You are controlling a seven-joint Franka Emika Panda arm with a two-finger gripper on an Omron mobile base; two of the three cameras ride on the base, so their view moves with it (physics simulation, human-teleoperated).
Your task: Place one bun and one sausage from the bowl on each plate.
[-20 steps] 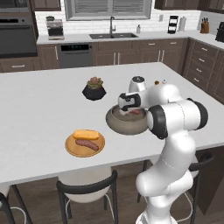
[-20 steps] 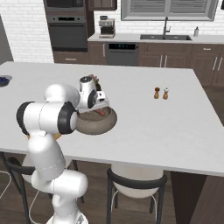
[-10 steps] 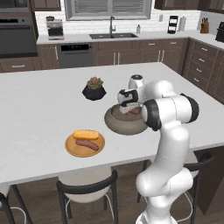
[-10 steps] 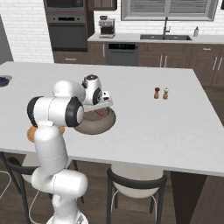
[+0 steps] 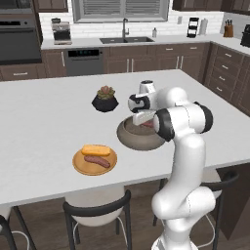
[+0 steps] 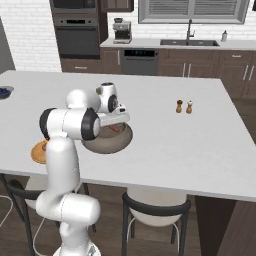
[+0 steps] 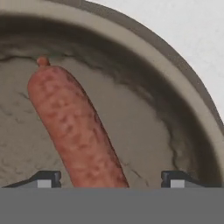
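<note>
Left base view: I work at a wide white worktop (image 5: 44, 112) in a kitchen of dark cabinets, white brick wall, a sink (image 5: 125, 40) under the window at 12 o'clock and an oven (image 5: 18, 41) at 10 o'clock. On the worktop I count one grey-brown bowl (image 5: 138, 135), one wooden plate (image 5: 94, 161) at 8 o'clock from the bowl and well apart from it, and one dark potted plant (image 5: 105, 98) at 11 o'clock from the bowl. The wooden plate carries one bun (image 5: 95, 149) and one sausage (image 5: 96, 161), lying side by side.

The right base view adds two small shakers (image 6: 184, 106) at 2 o'clock from the bowl, and a small bowl of blue berries (image 6: 4, 92) at the worktop's far left edge.

In the hand view, one second sausage (image 7: 74, 127) lies on the bowl's floor, running from 11 o'clock down between my two finger tips (image 7: 47, 179). My jaws (image 7: 109, 180) stand apart on either side of it, holding nothing.
</note>
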